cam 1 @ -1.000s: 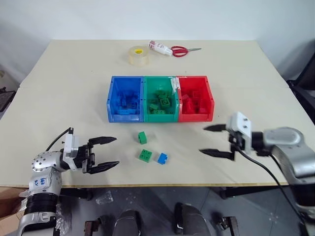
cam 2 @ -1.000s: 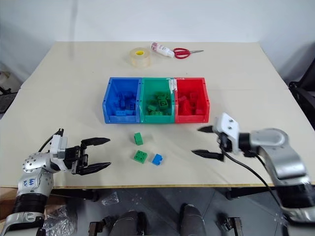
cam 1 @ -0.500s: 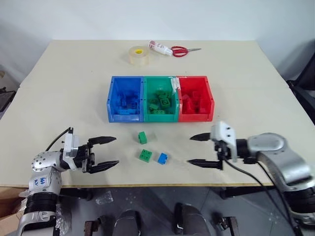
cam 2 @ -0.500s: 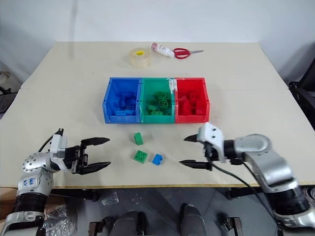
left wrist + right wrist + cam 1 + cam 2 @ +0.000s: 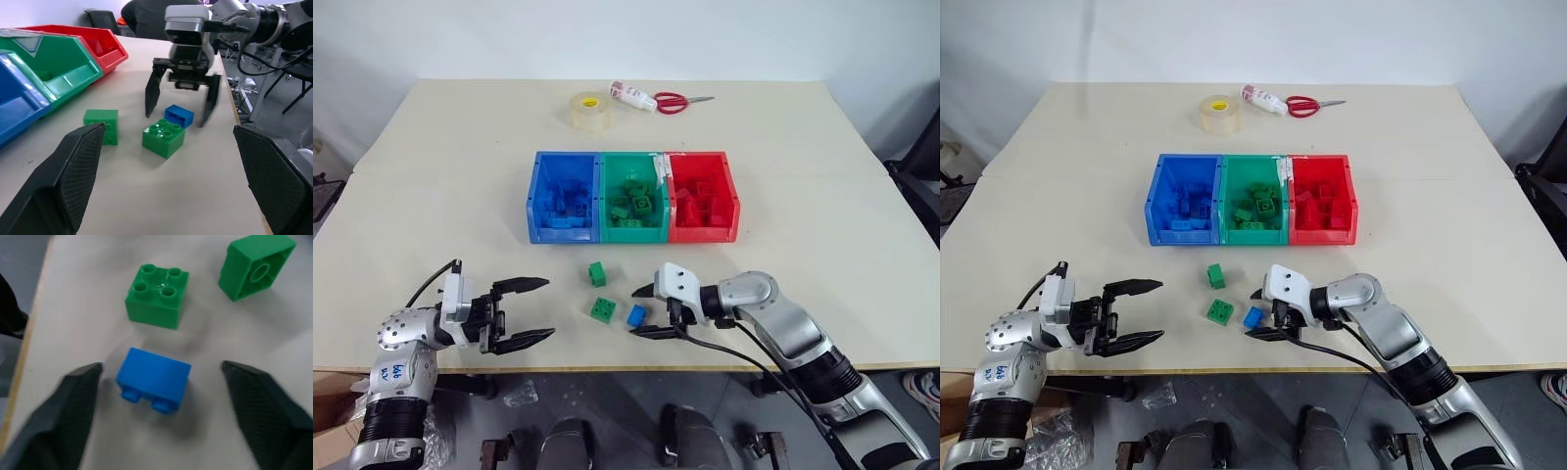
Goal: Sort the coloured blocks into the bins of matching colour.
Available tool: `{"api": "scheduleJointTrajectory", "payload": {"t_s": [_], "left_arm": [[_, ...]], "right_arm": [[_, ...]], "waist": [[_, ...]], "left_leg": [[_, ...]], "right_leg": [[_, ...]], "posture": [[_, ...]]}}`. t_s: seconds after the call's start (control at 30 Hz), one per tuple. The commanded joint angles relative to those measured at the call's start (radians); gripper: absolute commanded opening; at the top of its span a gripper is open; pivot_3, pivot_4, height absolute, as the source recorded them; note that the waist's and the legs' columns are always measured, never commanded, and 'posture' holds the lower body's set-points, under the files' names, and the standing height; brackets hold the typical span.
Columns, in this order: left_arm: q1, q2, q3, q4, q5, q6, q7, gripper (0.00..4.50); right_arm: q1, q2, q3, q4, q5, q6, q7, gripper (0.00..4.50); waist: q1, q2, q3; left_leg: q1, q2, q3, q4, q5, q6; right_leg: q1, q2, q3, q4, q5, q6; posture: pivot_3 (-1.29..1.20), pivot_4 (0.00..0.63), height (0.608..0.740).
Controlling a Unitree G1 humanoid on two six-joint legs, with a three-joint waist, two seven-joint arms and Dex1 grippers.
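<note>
Open tabletop (image 5: pixel 431 196) on both sides of the joined blue, green and red plastic bins (image 5: pixel 632 198). Near the front edge, small blue studded brick (image 5: pixel 636 314) flanked by the right gripper's (image 5: pixel 645 311) spread black fingers, square green studded brick (image 5: pixel 602 308) just beside.

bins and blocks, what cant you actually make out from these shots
- Head views: the bricks piled in the blue bin, green bin and red bin overlap and are too small to count.
- Left wrist view: the blue bin is cut off by the picture's edge.
- Right wrist view: the right gripper fingers are blurred; they are not touching the blue block.
- Head views: the tube label is too small to read.
</note>
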Motion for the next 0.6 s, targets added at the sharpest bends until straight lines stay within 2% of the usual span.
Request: {"api": "scheduleJointTrajectory", "payload": {"t_s": [0.03,0.13,0.33,0.47,0.6], "left_arm": [[0.021,0.009,0.028,-0.046,-0.03,0.0,0.008,4.5],[0.028,0.007,0.03,-0.054,-0.031,0.002,0.013,4.5],[0.034,0.003,0.03,-0.059,-0.032,0.0,0.022,4.5],[0.025,-0.002,0.026,-0.05,-0.028,-0.006,0.026,4.5],[0.017,-0.01,0.021,-0.044,-0.023,-0.013,0.032,4.5]], "right_arm": [[-0.011,0.019,-0.014,-0.018,0.007,-0.021,0.002,2.59],[-0.03,0.021,-0.046,-0.042,0.029,-0.007,0.005,1.64],[-0.17,0.059,-0.132,-0.027,0.091,0.032,-0.016,1.63],[-0.362,0.183,-0.166,0.159,0.072,-0.002,-0.091,1.63],[-0.53,0.305,-0.172,0.432,0.015,-0.159,-0.148,1.63]], "waist": [[0.0,0.0,0.0],[0.0,0.0,0.0],[-0.001,0.0,0.0],[-0.006,0.0,0.0],[-0.008,0.0,0.0]], "left_leg": [[0.0,0.0,0.0,0.0,0.0,0.0],[0.0,0.0,0.0,0.0,0.0,0.0],[0.0,0.0,0.0,0.0,0.0,0.0],[0.0,0.001,0.001,0.0,0.0,0.0],[0.0,0.001,0.001,-0.001,0.0,-0.001]], "right_leg": [[0.0,0.0,0.0,0.0,0.0,0.0],[0.0,0.0,0.0,0.0,0.0,0.0],[0.0,0.0,0.0,0.0,0.0,0.0],[-0.001,0.001,0.0,0.001,0.0,-0.001],[-0.002,0.001,0.0,0.002,-0.001,-0.001]], "posture": [[0.0,0.15,0.74],[0.0,0.15,0.74],[0.0,0.15,0.74],[0.0,0.15,0.74],[0.0,0.15,0.74]]}}
